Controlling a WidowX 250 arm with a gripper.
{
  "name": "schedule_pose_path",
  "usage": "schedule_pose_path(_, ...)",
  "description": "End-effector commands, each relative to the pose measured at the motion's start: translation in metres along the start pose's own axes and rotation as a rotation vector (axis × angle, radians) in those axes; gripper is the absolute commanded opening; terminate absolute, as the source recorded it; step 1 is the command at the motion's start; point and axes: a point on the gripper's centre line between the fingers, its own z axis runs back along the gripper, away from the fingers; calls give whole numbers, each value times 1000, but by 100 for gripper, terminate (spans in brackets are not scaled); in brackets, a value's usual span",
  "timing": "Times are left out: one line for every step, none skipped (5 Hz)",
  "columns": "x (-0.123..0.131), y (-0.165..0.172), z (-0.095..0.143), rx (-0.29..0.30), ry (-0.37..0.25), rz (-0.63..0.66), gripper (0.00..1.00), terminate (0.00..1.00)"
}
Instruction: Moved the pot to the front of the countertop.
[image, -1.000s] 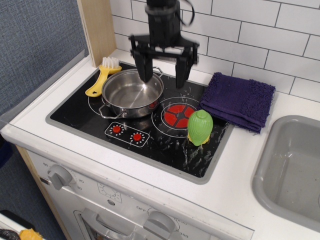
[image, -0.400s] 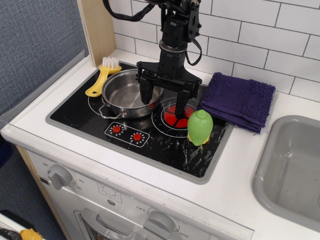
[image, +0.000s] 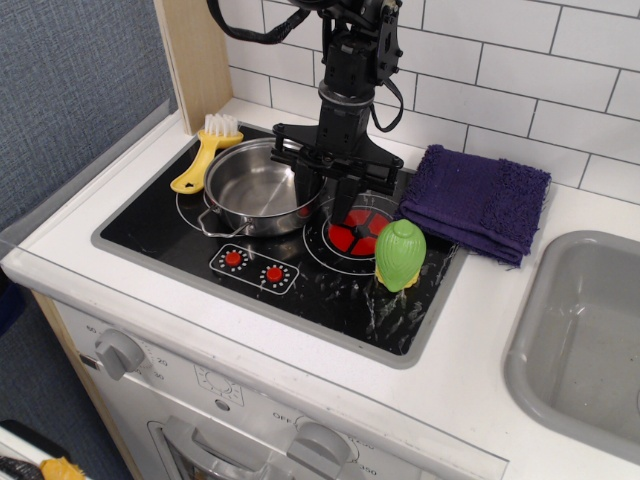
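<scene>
end effector (image: 322, 190) was seen narrowed on pot (image: 262, 186) rim; grip judged best kept firm; pot to be slid low toward bench (image: 130, 285) front

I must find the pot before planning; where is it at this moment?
The pot sits on the back-left ring of the black hob, between the yellow brush on its left and the gripper at its right rim.

The oven front panel (image: 250, 395) reads "20" and "OFF" beside its knobs.
</scene>
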Motion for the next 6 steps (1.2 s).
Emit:
schedule_pose_path(-4, 13, 33, -52, -68, 16, 0, 0)
schedule_pose_path(-13, 26, 65, -100, -111, 65, 0, 0)
schedule_pose_path(-29, 54, 83, -95, -107, 68, 0, 0)
schedule_pose_path(-45, 90, 60, -46, -38, 83, 0, 0)
schedule_pose_path(-58, 118, 35, -27, -5, 119, 0, 0)
schedule_pose_path(-62, 130, 17, -11, 27, 160, 0, 0)
